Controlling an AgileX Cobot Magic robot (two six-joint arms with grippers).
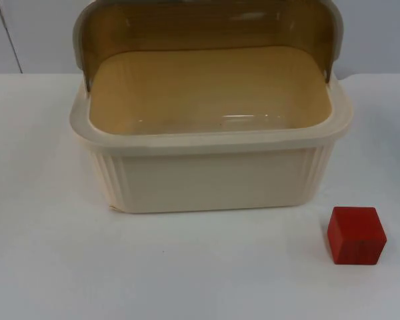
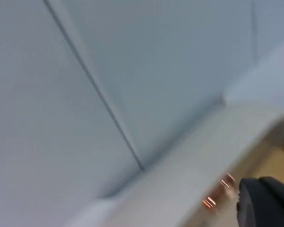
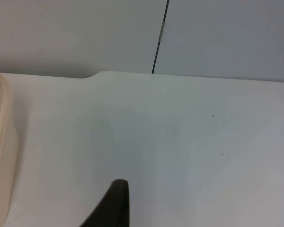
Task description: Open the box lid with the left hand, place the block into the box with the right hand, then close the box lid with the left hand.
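Box [image 1: 210, 173] lid [image 1: 207, 27] up (interior bare); block [image 1: 356, 235] outside on table [image 1: 47, 267].

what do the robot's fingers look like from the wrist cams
The left gripper's fingertip is black and matte with a rounded, blunt outline. The right gripper's fingertip is also black, a curved form tapering to a narrow rounded end. No markings can be made out on either.

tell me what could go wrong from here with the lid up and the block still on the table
1. The lid stands raised over the back of the box with nothing visibly holding it; it might drop shut before the block goes in.
2. The red block sits on the table near the box's front right corner, so the right tool may clip the wall on approach.
3. Lifted too low, the block could catch the rim.
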